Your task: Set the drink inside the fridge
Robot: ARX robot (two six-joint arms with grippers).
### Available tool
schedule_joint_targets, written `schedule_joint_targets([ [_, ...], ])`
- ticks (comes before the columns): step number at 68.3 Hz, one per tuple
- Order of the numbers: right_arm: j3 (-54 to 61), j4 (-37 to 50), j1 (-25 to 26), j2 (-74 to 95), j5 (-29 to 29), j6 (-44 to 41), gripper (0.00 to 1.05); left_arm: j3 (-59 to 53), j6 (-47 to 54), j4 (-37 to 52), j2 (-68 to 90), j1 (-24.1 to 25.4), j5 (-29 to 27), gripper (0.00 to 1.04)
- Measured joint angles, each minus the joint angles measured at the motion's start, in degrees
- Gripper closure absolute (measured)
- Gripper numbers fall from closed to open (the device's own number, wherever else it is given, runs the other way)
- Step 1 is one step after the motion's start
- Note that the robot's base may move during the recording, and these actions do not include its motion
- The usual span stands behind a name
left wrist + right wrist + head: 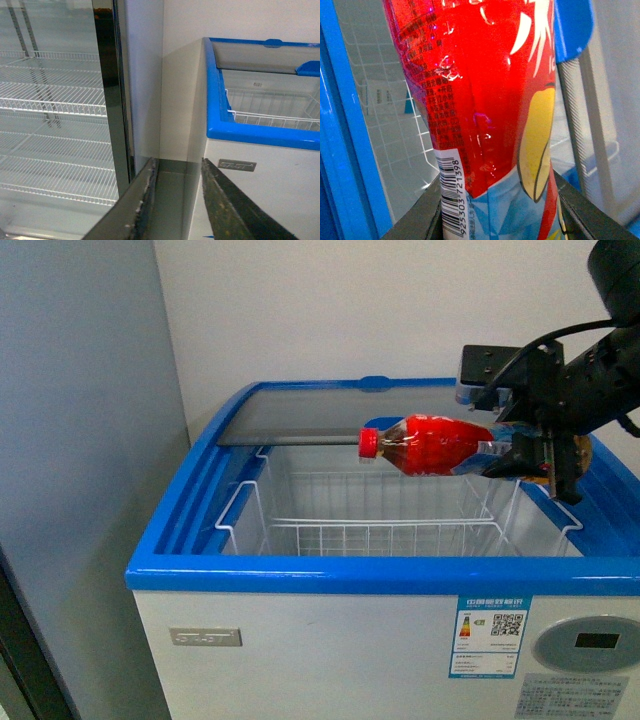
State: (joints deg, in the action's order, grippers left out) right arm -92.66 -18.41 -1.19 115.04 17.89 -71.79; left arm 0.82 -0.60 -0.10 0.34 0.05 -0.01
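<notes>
Hanging sideways above the open white chest fridge [330, 660] with its blue top rim: a clear plastic drink bottle [440, 445] with red label and red cap, cap toward the robot's left, clamped at its base by the black right gripper [535, 455]. Barcode digits "925303 721398" legible in the right wrist view. White wire basket [370, 525] directly beneath, open room all round. Glass sliding lid [300, 415] pushed to the back. Energy sticker [490, 637] on the front. Left gripper [177, 200] low beside the fridge, fingers apart, holding nothing.
</notes>
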Motion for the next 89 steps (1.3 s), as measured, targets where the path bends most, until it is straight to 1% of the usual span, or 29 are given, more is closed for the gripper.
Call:
schedule_joint_targets([
  [7, -0.44, 1.2, -1.18, 2.23, -0.39, -0.59, 0.63, 0.0, 0.0, 0.0, 0.0, 0.0, 0.0, 0.56],
  [10, -0.66, 2.19, -1.66, 3.45, -0.55, -0.9, 0.63, 0.0, 0.02, 0.0, 0.0, 0.0, 0.0, 0.47],
  [12, -0.72, 2.78, -1.81, 3.91, -0.61, -0.98, 0.63, 0.0, 0.0, 0.0, 0.0, 0.0, 0.0, 0.43],
  [19, -1.38, 6.71, -2.38, 6.67, -1.9, -1.38, 0.63, 0.0, 0.02, 0.0, 0.0, 0.0, 0.0, 0.2],
  [23, -1.68, 7.93, -2.51, 7.72, -2.27, -1.49, 0.63, 0.0, 0.0, 0.0, 0.0, 0.0, 0.0, 0.1],
  [25, -1.75, 8.31, -2.51, 8.04, -2.32, -1.62, 0.63, 0.0, 0.04, 0.0, 0.0, 0.0, 0.0, 0.07],
  [30, -2.1, 9.09, -2.71, 9.22, -2.51, -1.9, 0.63, 0.0, 0.13, 0.0, 0.0, 0.0, 0.0, 0.09],
  [47, -3.1, 12.46, -3.96, 12.59, -2.51, -3.17, 0.63, 0.0, 0.15, 0.0, -0.02, 0.0, 0.0, 0.08],
  [83, -6.32, 14.73, -4.22, 17.64, -2.84, -3.8, 0.63, 0.0, 0.15, 0.0, -0.02, 0.0, 0.0, 0.08],
  [89, -8.79, 17.4, -4.24, 18.95, -4.04, -3.82, 0.63, 0.0, 0.15, 0.0, -0.02, 0.0, 0.02, 0.08],
])
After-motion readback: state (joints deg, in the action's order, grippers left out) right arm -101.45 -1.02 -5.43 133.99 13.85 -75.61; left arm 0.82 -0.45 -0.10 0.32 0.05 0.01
